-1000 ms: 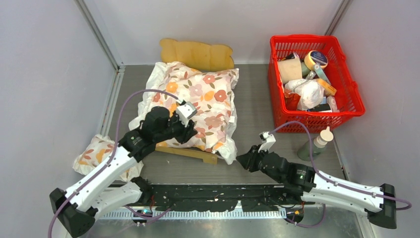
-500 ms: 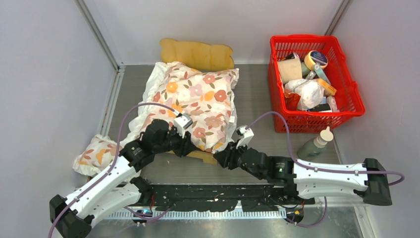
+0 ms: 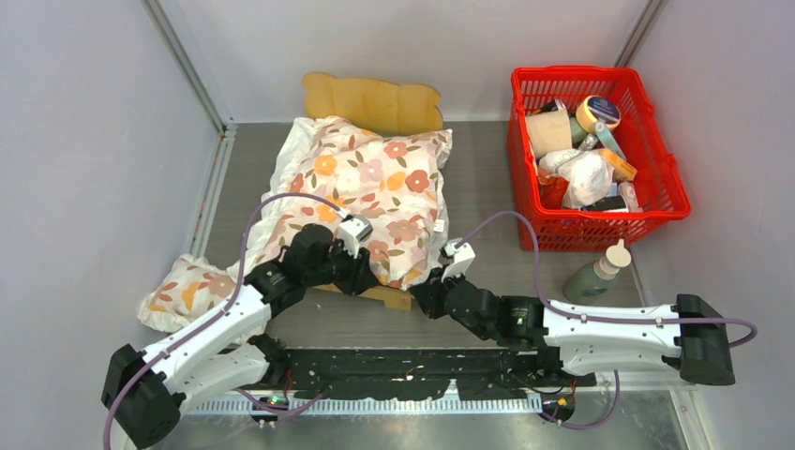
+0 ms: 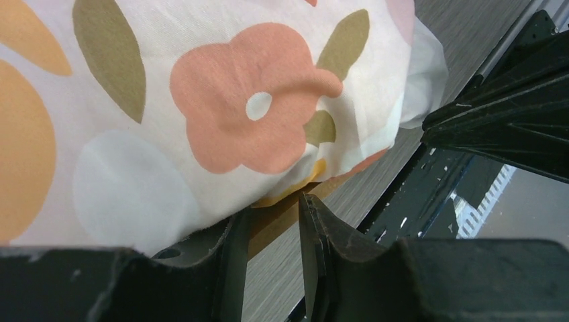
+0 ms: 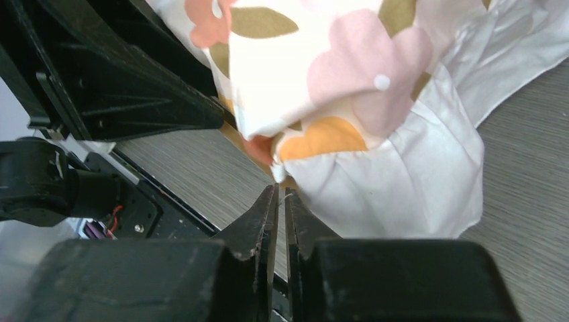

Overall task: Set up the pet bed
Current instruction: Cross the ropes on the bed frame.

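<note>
Cushion point(image 3: 375, 192) (floral print) over pet bed point(image 3: 372, 101)

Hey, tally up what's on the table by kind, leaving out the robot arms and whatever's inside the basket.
Floral cushions: 2, large and small
Wooden pet bed: 1
Red basket: 1
Bottle: 1
Total: 5

My left arm point(image 3: 216, 328) angled forward and inward, left gripper point(image 4: 272, 221) low, jaws partly apart, my right arm point(image 3: 600, 328) stretched leftward, right gripper point(image 5: 280, 194) pinched nearly closed
</note>
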You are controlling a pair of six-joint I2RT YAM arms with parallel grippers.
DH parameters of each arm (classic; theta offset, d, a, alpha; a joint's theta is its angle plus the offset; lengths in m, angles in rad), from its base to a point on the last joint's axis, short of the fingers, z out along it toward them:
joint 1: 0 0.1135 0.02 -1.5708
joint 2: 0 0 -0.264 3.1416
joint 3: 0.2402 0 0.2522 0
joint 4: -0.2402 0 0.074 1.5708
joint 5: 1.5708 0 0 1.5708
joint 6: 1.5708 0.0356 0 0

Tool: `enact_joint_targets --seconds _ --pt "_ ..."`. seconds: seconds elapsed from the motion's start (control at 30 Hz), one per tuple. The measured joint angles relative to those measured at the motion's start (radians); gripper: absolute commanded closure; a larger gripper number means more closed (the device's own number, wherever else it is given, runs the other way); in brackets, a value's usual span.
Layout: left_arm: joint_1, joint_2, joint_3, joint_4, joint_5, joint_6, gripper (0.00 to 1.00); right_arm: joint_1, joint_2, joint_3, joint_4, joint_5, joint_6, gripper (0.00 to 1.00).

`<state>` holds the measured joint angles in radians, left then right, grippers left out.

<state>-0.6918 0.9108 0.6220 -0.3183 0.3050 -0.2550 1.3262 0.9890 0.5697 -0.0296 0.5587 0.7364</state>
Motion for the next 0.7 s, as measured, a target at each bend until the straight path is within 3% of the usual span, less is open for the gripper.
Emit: enact_joint_targets --seconds 0.27,0.7 --pt "0.0 0.061 0.016 0.03 -0.009 -0.002 0.64 -0.025 -0.014 -0.08 0.066 -0.069 -0.042 0.73" --pt "0.0 0.093 0.03 0.055 0.0 -0.027 0.64 -0.13 0.074 -0.129 0.254 -0.157 -0.129 0.72"
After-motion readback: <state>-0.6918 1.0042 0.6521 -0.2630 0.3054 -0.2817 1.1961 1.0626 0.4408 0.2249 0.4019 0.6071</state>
